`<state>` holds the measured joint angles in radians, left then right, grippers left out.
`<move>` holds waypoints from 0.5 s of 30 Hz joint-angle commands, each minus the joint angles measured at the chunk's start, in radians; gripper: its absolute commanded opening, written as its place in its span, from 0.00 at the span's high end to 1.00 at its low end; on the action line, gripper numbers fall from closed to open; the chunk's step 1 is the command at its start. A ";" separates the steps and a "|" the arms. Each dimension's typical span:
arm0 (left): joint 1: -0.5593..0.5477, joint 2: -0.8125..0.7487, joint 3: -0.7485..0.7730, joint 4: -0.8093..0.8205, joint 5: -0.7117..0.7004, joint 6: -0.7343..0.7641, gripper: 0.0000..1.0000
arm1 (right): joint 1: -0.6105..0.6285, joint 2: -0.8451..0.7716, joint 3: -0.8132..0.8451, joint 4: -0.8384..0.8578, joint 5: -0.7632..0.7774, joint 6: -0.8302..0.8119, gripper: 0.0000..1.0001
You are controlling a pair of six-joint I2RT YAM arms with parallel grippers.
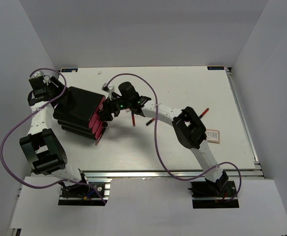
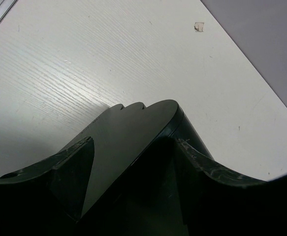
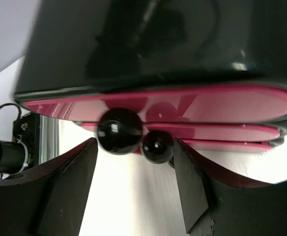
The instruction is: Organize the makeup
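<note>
Overhead, a black box with pink drawers sits left of centre on the white desk. The left fingers are at its back edge, and the right fingers face the drawer fronts. Slim red sticks lie loose on the desk just right of the right fingers, the closest running near-to-far. One lies farther right and one by the box's near corner. A square palette rests beside the right arm, which is the nearer arm to all the makeup.

Left wrist view: the fingers straddle the box's dark panel but are not clamped on it.

Right wrist view: the fingers are spread and touch nothing. Two black knobs sit straight ahead between them, so a drawer pull probably comes first.
</note>
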<state>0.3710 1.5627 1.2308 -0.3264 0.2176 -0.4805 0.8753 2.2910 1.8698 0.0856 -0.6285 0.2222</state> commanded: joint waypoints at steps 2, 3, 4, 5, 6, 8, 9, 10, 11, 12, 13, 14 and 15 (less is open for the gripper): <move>-0.023 0.008 -0.063 -0.161 0.014 -0.013 0.26 | -0.002 0.015 0.032 0.014 0.024 -0.004 0.32; -0.023 0.008 -0.065 -0.160 0.014 -0.017 0.27 | -0.001 0.015 0.028 0.008 0.029 -0.007 0.32; -0.023 0.008 -0.070 -0.157 0.017 -0.018 0.27 | -0.001 0.018 0.026 0.011 0.032 -0.007 0.32; -0.023 0.008 -0.071 -0.155 0.019 -0.023 0.26 | -0.002 0.019 0.025 0.009 0.033 -0.010 0.32; -0.023 0.007 -0.071 -0.155 0.020 -0.023 0.27 | 0.001 0.025 0.025 0.013 0.038 -0.015 0.32; -0.023 0.007 -0.071 -0.157 0.023 -0.024 0.27 | 0.001 0.035 0.028 0.020 0.038 -0.017 0.32; -0.023 0.007 -0.070 -0.158 0.023 -0.024 0.26 | 0.002 0.044 0.032 0.026 0.038 -0.017 0.32; -0.024 0.007 -0.065 -0.164 0.022 -0.023 0.27 | 0.004 0.050 0.037 0.034 0.039 -0.017 0.32; -0.023 0.008 -0.065 -0.166 0.022 -0.023 0.26 | 0.005 0.054 0.043 0.034 0.041 -0.015 0.32; -0.024 0.007 -0.065 -0.168 0.022 -0.024 0.27 | 0.010 0.067 0.049 0.034 0.042 -0.017 0.33; -0.023 0.005 -0.065 -0.171 0.020 -0.023 0.26 | 0.011 0.071 0.057 0.036 0.044 -0.017 0.33; -0.023 0.005 -0.071 -0.169 0.022 -0.027 0.26 | 0.013 0.074 0.057 0.036 0.044 -0.017 0.34; -0.023 0.002 -0.074 -0.168 0.022 -0.030 0.26 | 0.017 0.079 0.058 0.036 0.044 -0.017 0.34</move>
<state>0.3710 1.5574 1.2167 -0.3099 0.2180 -0.4984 0.8791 2.3375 1.8839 0.0795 -0.6106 0.2203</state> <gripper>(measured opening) 0.736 0.661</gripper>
